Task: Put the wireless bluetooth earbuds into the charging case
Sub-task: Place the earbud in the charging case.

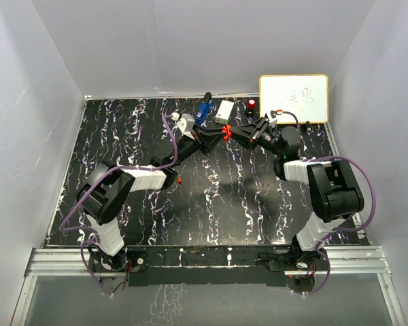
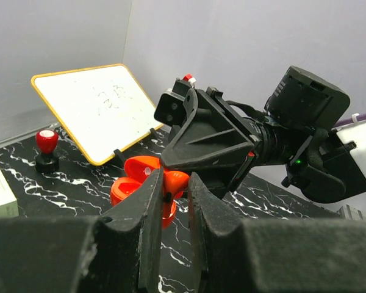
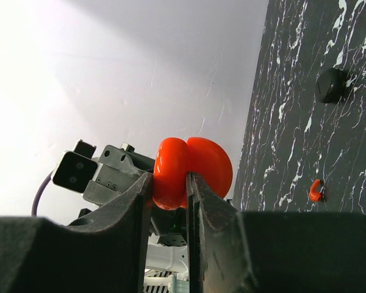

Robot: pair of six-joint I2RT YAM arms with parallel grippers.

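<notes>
The red charging case hangs open in mid-air above the back middle of the table, held between both arms. My right gripper is shut on one half of the case. In the left wrist view the open case shows its two hollow halves. My left gripper is shut on a small red earbud right at the case's edge. Another red earbud lies loose on the table; it also shows in the top view.
A whiteboard leans at the back right, with a red-knobbed stamp, a white box and a blue object along the back edge. A small dark rounded piece lies on the table.
</notes>
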